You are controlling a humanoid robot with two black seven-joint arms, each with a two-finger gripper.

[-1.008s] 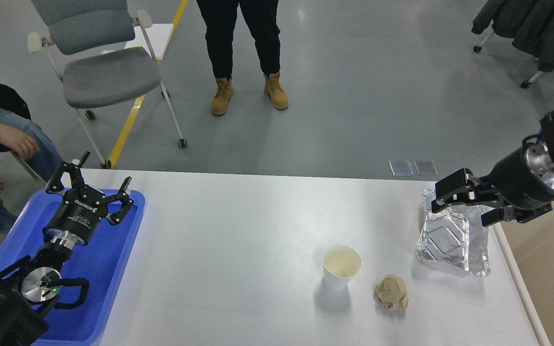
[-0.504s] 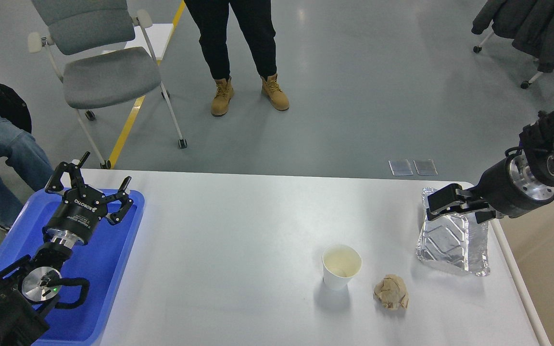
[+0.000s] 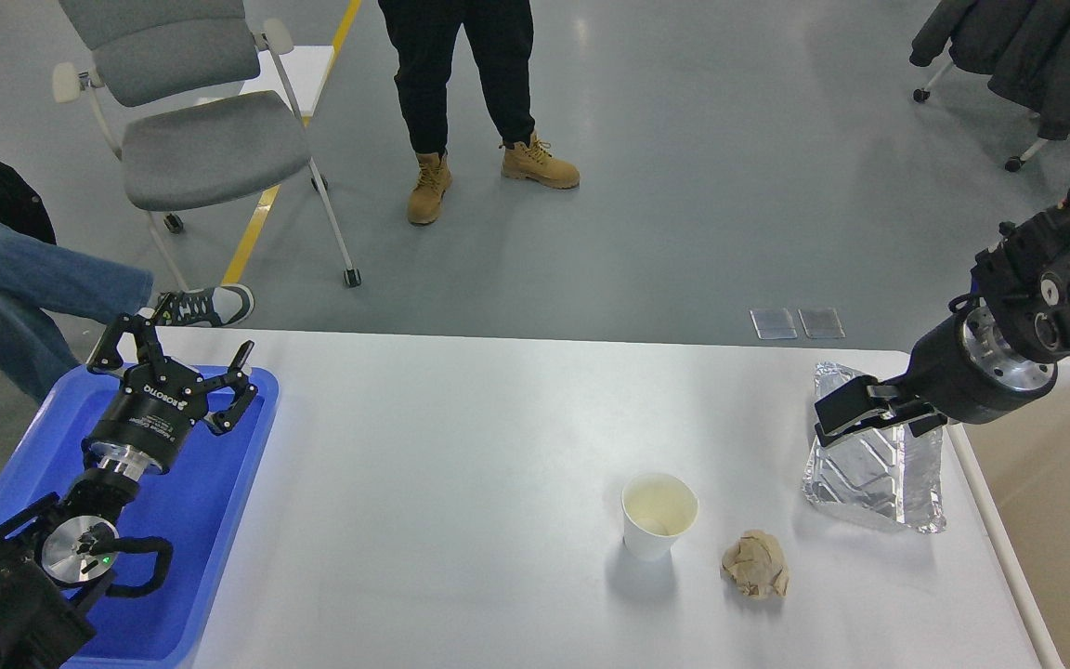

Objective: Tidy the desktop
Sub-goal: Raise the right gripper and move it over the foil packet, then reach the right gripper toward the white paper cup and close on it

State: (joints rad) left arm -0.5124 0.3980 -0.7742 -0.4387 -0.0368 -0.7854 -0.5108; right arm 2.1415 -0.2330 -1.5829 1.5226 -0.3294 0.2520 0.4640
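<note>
The white desktop (image 3: pixel 461 446) holds a white paper cup (image 3: pixel 658 516), a crumpled brown paper ball (image 3: pixel 756 564) and a silver foil container (image 3: pixel 874 474) near the right edge. The container lies flat on the desktop. My right gripper (image 3: pixel 834 416) comes in from the right and is open above the far rim of the foil container. My left gripper (image 3: pixel 180 351) is open and empty. It hovers over the far end of the blue tray (image 3: pixel 219 483) at the left.
A cream bin (image 3: pixel 1055 502) stands just past the desktop's right edge. A grey chair (image 3: pixel 201 149) and a standing person (image 3: pixel 461 84) are beyond the far edge. A seated person's leg (image 3: pixel 33 279) is at the far left.
My right gripper has stayed open and the arm has moved down slightly. The left arm has not moved. The people have shifted their legs.
</note>
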